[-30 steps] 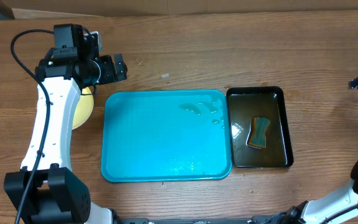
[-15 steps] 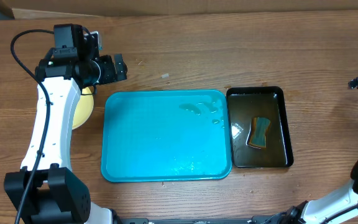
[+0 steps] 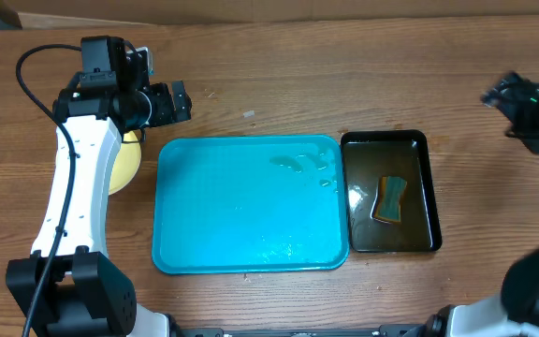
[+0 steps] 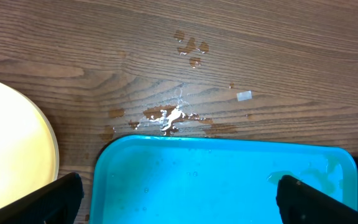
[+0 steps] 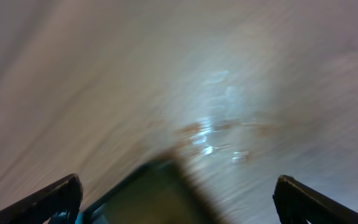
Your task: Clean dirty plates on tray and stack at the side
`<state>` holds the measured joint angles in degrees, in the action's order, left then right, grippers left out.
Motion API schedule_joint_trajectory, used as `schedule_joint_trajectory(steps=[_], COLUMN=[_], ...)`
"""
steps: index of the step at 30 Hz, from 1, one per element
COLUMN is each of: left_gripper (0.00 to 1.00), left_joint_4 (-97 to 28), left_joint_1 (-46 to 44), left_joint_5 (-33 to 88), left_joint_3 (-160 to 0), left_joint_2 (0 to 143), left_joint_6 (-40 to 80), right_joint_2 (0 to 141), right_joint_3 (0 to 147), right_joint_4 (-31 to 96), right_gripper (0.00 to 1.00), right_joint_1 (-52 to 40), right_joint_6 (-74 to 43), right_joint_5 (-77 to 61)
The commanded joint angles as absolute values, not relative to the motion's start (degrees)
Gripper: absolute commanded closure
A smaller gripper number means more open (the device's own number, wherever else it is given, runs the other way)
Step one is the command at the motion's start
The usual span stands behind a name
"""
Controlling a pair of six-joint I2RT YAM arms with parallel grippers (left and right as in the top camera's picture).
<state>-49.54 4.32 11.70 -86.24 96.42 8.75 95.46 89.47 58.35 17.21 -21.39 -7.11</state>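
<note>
The turquoise tray [image 3: 251,206] lies at mid-table with only water drops on it; its far edge shows in the left wrist view [image 4: 229,180]. A pale yellow plate [image 3: 125,165] sits left of the tray, mostly hidden under my left arm, and also shows in the left wrist view [image 4: 11,155]. The white plates are not visible. My left gripper [image 3: 178,101] is open and empty above the table behind the tray's far left corner. My right gripper [image 3: 522,105] is open and empty at the far right, beyond the black tray.
A black tray of water [image 3: 390,192] stands right of the turquoise tray with a sponge [image 3: 391,198] in it; its blurred corner shows in the right wrist view [image 5: 154,193]. Water spots [image 4: 173,115] lie on the wooden table behind the tray.
My right arm has swung in from the right edge toward the black tray's far side; its view is motion-blurred. The left arm has not moved.
</note>
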Motion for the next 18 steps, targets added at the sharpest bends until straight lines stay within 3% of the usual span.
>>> schedule_joint_trajectory(steps=[1, 9, 18], left_gripper=[0.0, 0.0, 0.0], left_joint_4=[-49.5, -49.5, -49.5], left_joint_1=[4.1, 4.1, 4.1], left_joint_5=[11.4, 11.4, 11.4], left_joint_3=[-86.8, -86.8, -86.8], left_joint_2=[96.6, 96.6, 96.6], left_joint_6=[8.3, 8.3, 8.3], right_joint_2=[88.1, 76.7, 61.0], right_joint_3=[90.1, 90.1, 90.1], right_joint_4=[58.3, 58.3, 58.4], right_gripper=[0.0, 0.0, 0.0], right_joint_1=[8.7, -10.8, -14.4], right_joint_6=[-21.6, -21.6, -21.6], right_joint_5=[-7.2, -7.2, -7.2])
